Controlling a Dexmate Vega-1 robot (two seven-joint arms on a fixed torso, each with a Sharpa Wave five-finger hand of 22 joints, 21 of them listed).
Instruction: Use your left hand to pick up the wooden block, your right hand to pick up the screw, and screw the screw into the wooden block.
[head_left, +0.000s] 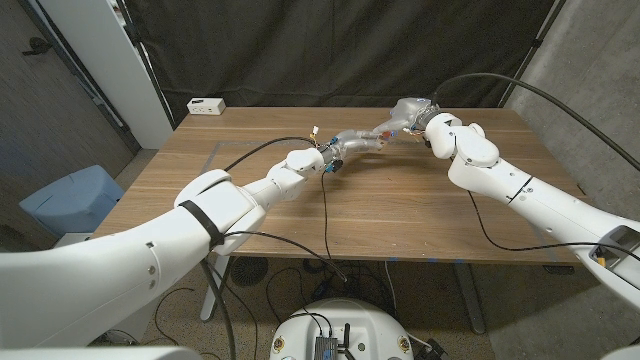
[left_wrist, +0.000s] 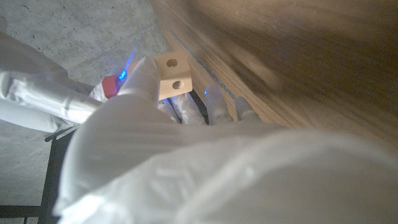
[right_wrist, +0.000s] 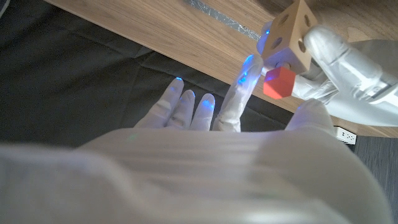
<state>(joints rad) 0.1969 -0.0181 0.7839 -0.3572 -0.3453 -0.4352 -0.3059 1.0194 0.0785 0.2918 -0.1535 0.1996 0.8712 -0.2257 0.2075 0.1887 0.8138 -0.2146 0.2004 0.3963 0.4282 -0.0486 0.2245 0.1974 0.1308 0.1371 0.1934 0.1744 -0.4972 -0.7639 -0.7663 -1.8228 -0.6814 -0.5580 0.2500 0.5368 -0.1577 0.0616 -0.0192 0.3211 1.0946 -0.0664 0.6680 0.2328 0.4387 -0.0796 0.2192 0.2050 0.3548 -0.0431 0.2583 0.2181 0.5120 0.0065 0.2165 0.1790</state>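
Two hands meet above the far middle of the wooden table (head_left: 400, 215), in the upper centre of the head view. The left hand (head_left: 352, 143) reaches in from the lower left, the right hand (head_left: 408, 112) from the right, and their fingertips come together there, though that view is too small to show what they hold. In the left wrist view, the left hand (left_wrist: 186, 143) grips the wooden block (left_wrist: 172, 76) between thumb and fingers; the pale block shows two round holes on its faces. In the right wrist view the wooden block (right_wrist: 291, 34) sits at the upper right of the frame, held by the left hand (right_wrist: 345, 59), and the red head of the screw (right_wrist: 278, 83) stands just off the block's underside. The right hand (right_wrist: 249, 130) pinches that screw between one raised finger and the thumb, while its other fingers stay stretched out and apart.
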